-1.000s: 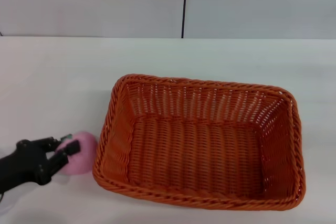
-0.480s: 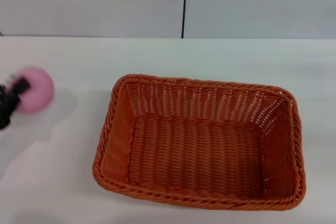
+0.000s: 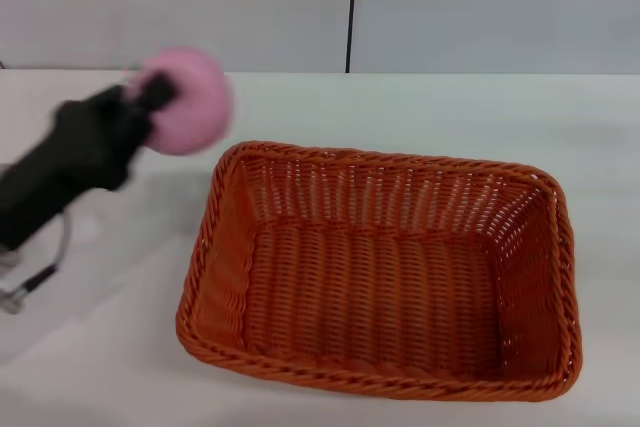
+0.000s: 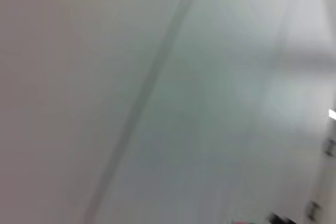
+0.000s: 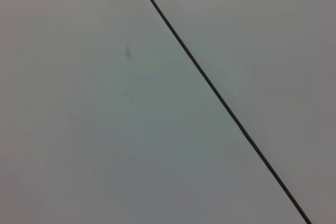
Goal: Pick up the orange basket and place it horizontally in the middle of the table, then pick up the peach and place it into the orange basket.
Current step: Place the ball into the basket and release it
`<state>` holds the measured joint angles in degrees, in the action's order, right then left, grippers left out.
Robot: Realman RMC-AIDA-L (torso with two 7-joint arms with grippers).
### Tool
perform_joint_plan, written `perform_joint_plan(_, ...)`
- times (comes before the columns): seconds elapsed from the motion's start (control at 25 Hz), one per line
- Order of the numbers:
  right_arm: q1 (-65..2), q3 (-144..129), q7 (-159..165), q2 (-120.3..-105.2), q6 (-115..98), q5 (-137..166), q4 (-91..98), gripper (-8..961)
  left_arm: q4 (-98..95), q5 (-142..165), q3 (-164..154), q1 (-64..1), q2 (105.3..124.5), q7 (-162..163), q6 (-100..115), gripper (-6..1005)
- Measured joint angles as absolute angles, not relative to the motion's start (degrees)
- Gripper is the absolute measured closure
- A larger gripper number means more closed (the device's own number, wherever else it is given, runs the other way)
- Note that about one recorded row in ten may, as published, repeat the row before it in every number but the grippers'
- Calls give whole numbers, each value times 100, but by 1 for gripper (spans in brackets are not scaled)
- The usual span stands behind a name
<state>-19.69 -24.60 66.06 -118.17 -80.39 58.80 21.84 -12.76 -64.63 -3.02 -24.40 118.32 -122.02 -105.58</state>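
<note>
The orange basket (image 3: 385, 267) lies lengthwise across the middle of the white table (image 3: 420, 107), open side up and with nothing in it. My left gripper (image 3: 155, 97) is raised well above the table, just left of the basket's far left corner, and is shut on the pink peach (image 3: 187, 100). The black left arm slants down toward the left edge of the head view. The left wrist view gives only a blurred wall and surface. My right gripper shows in no view; its wrist camera faces a plain grey wall with a dark seam.
A grey-white wall (image 3: 200, 7) with a vertical dark seam (image 3: 351, 7) runs behind the table. Bare tabletop lies to the left of the basket and behind it.
My left gripper took the peach off the table beside the basket's near left corner, lifted it, and carried it up and to the right toward the basket's far left corner.
</note>
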Motion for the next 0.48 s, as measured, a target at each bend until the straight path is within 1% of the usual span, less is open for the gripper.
perform_joint_plan(0.2,-1914,-2461,6602,-11829,-8053,5880,2164,397,-1080,-6444,-1164,-2770,11864,-12653,-10318,867)
perform_joint_plan(0.44,-1837,-2461,6606,-11844,-8084,5880,2146,398,-964,-6452,-1393,-2813,11873,-12707,-10115,817)
perform_joint_plan(0.48,-1826,-2461,6614,-11846,-8086,5880,2146,398,-957,-6465,-1385,-2801,11873,-12708,-10115,779)
